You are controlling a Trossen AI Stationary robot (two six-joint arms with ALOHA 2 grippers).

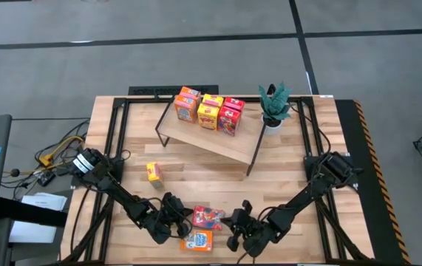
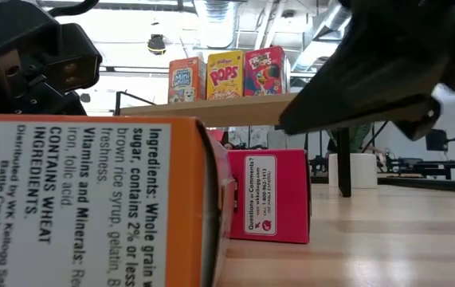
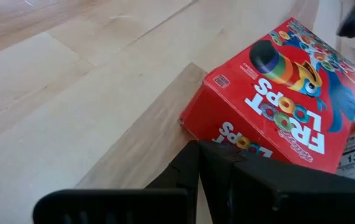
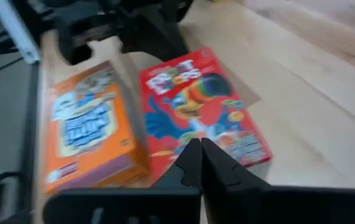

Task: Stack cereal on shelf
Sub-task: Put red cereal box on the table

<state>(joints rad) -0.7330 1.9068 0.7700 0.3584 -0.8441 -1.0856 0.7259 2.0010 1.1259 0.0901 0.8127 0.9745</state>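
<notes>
On the wooden plank tabletop, we had both grippers down at the near edge. Our left gripper and right gripper, fingers pinched together and holding nothing, flanked the flat red Froot Loops cereal box, probably to square it up. Three boxes already stood on the light-wood shelf.

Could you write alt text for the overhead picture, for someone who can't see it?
Two dark robot arms reach in to a red cereal box and an orange one lying at the table's near edge. Behind, three boxes stand on a wooden shelf beside a potted plant.
</notes>
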